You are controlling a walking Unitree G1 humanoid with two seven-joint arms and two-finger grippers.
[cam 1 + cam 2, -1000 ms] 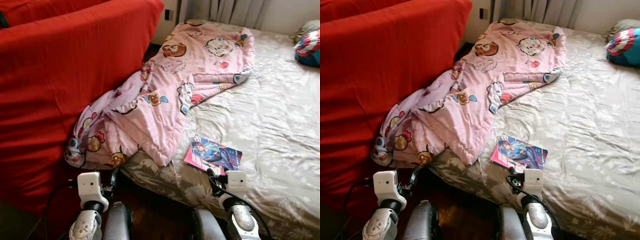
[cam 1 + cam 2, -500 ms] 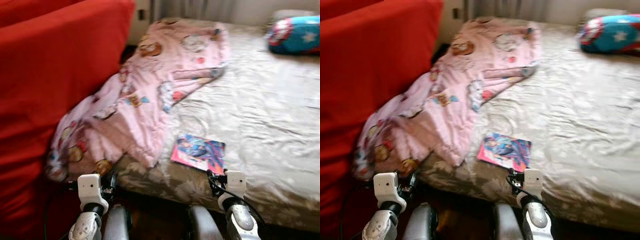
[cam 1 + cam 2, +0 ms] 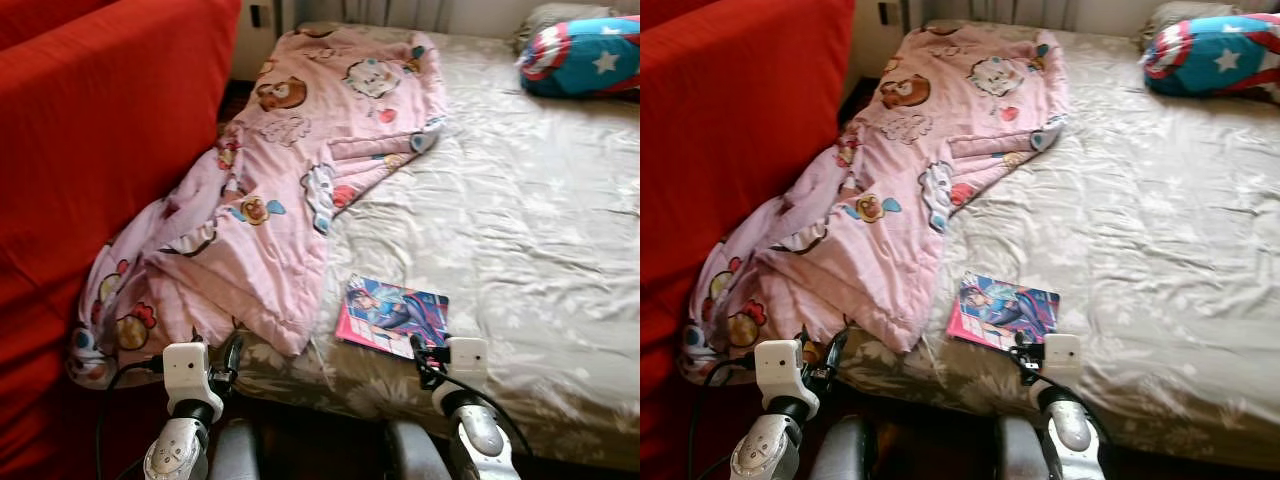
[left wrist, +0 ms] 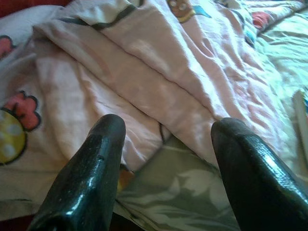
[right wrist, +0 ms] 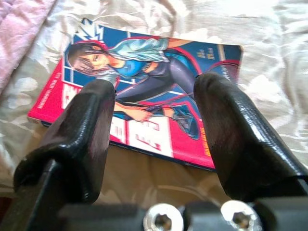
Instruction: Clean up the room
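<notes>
**Both hands spread and empty at the foot of the bed**

Nearest in, the right hand [image 5: 154, 139] sits low at the bed's edge, its two black fingers [image 5: 240, 139] wide apart, holding nothing and pointed at the comic book [image 3: 392, 315] just beyond them. From the wrist view the book's cover lies between and past the fingertips, not touched by either. The left hand [image 4: 166, 163] is low on the other side, fingers [image 4: 91, 178] equally parted and gripping nothing, hanging by the bed's corner where the pink blanket [image 3: 290, 190] spills over the edge.

The book lies flat on the grey flowered sheet [image 3: 530, 220], close to the near edge of the bed [image 3: 970, 385], its left side just beside the blanket's lower fold. The blanket, printed with cartoon animals, runs crumpled from that corner up the bed's left side toward the far end. On the left stands a big red sofa [image 3: 90, 130], the blanket bunched against it. Far off at the head of the bed, a blue, red and white starred pillow [image 3: 580, 55] rests on the sheet.
</notes>
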